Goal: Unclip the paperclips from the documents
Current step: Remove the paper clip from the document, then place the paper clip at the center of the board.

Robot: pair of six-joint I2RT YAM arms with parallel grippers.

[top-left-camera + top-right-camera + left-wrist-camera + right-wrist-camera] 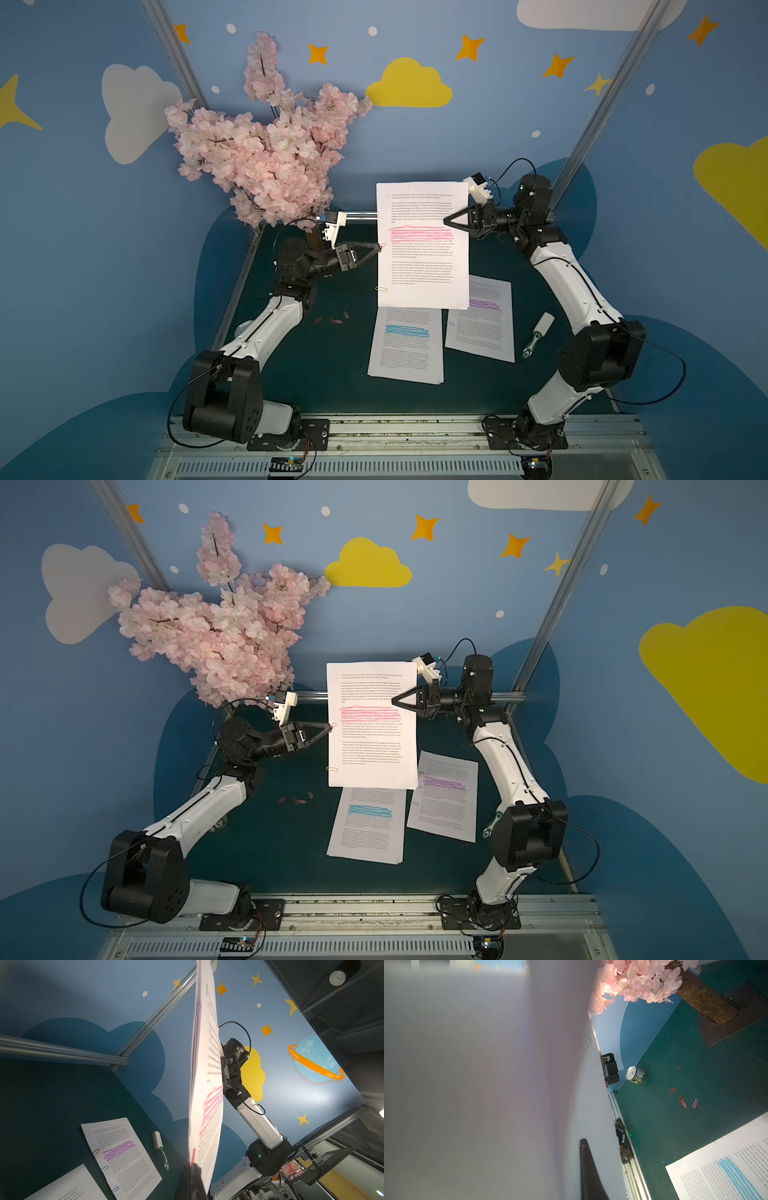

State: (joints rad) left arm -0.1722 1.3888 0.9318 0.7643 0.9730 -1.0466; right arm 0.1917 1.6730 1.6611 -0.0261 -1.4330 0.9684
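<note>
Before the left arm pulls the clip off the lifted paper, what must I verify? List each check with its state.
1. Hold of right gripper on pink-band document: ok, shut on its edge.
2. Hold of left gripper on pink paperclip: ok, shut on it.
3. Document clear of table: ok, lifted.
4. Other clips off this document: not ok, pale paperclip is on it.
5. How deep the clip sits in the jaws: cannot tell.
</note>
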